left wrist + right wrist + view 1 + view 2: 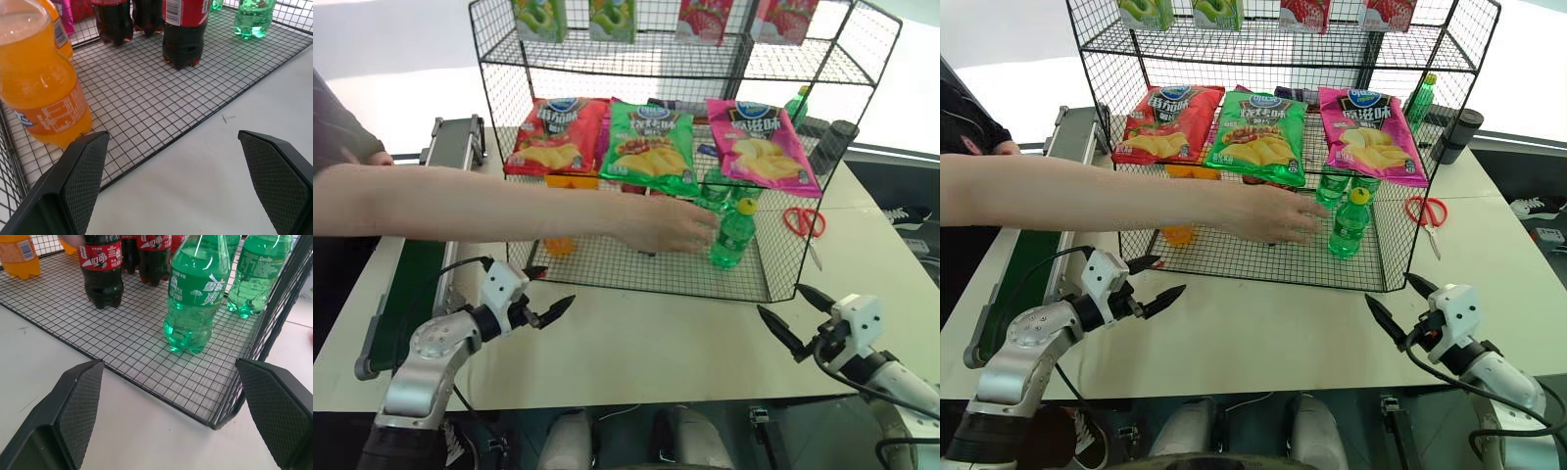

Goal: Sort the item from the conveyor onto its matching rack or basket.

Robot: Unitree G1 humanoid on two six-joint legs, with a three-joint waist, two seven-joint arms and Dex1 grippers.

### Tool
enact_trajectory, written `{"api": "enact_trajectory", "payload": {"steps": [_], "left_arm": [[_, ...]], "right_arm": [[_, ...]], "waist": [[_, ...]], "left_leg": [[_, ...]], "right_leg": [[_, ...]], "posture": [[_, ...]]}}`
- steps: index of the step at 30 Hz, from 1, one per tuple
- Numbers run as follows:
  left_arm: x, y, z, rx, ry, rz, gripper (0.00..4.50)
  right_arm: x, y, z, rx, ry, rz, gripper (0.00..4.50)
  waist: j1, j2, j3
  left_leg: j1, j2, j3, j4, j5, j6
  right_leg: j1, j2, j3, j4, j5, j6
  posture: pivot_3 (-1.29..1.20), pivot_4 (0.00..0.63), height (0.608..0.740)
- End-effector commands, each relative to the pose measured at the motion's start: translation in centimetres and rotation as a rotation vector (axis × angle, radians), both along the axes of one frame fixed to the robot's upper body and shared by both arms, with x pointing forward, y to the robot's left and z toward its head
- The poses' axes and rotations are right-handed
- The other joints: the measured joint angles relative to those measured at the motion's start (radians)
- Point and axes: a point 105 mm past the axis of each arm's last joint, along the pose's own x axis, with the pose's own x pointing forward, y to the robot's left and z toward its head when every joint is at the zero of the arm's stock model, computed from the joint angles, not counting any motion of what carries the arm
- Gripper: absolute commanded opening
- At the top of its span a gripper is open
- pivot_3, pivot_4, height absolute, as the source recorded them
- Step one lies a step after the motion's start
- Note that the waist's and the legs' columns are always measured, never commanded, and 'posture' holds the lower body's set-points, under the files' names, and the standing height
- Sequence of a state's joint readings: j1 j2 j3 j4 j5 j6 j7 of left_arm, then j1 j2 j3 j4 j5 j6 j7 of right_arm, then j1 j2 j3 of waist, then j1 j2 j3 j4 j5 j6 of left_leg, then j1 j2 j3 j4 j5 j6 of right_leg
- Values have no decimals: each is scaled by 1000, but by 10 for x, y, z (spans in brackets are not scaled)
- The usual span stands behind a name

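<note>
Green soda bottle (pixel 735 235) upright on bottom tier of black wire rack (pixel 636 266), person's hand (pixel 666 224) near it.
Left gripper (pixel 540 292) and right gripper (pixel 795 315) both spread wide, empty, over table (pixel 656 343).

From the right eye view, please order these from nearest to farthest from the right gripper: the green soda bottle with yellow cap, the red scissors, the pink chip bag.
1. Green soda bottle: on the rack's bottom tier, at its right front, beyond the right gripper.
2. Red scissors: on the table, outside the rack's right wall; nearly as near as the bottle.
3. Pink chip bag: one tier higher, farther back.
</note>
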State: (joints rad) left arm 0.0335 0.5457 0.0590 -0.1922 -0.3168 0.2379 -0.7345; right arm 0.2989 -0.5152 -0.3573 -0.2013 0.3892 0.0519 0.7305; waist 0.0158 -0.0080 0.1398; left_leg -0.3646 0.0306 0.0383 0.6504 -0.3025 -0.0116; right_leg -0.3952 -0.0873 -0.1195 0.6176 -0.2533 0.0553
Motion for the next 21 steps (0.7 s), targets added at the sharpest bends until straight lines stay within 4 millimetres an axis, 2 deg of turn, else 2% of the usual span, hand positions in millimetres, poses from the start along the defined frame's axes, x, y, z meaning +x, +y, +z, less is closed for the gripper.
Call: {"api": "enact_trajectory", "payload": {"steps": [1,7,21], "left_arm": [[2,-1,12,-11,-47,9,4500],[7,-1,12,-8,-52,22,4500],[12,-5,16,-25,-75,4,4500]], "right_arm": [[5,5,13,-17,-39,18,4462],[11,17,27,-14,-62,23,4462],[9,16,26,-12,-61,2,4462]], "waist": [[0,0,0],[0,0,0],[0,0,0]], "left_leg": [[0,0,0,0,0,0],[0,0,0,0,0,0],[1,0,0,0,0,0]], "right_leg": [[0,0,0,0,0,0],[0,0,0,0,0,0],[0,0,0,0,0,0]], "posture": [[0,150,734],[0,150,734],[0,150,734]]}}
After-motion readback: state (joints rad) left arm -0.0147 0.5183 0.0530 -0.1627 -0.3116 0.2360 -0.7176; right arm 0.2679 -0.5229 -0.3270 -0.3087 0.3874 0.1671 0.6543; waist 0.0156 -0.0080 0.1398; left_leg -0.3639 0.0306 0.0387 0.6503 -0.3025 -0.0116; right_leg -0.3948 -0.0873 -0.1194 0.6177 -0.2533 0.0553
